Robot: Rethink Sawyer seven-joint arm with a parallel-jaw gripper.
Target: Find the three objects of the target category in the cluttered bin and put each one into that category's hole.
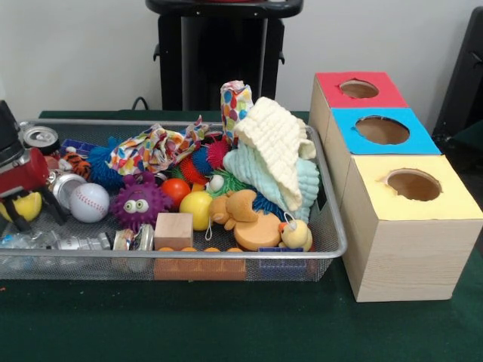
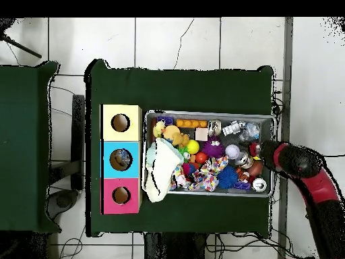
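Apparently mid-pick: gripper (image 1: 30, 207) at the bin's (image 1: 332, 226) left end, jaws closed around a yellow ball (image 1: 21, 205), next needs lift and carry right to the holes.

Wire-mesh metal bin (image 1: 332, 226) holds a waffle-textured cloth (image 1: 275, 151), a smooth wooden block (image 1: 173, 230) and a spiky rubbery purple ball (image 1: 138, 202); the bench (image 1: 226, 324) is matt green.

Wire bin (image 1: 332, 226) on table (image 1: 226, 324); three boxes (image 1: 407, 226) in a row just beside bin's right side. In bin: cloths (image 1: 275, 151) at back right corner, baseball (image 1: 90, 202) toward left, wooden block (image 1: 173, 230) at front edge, duck (image 1: 296, 234) front right.
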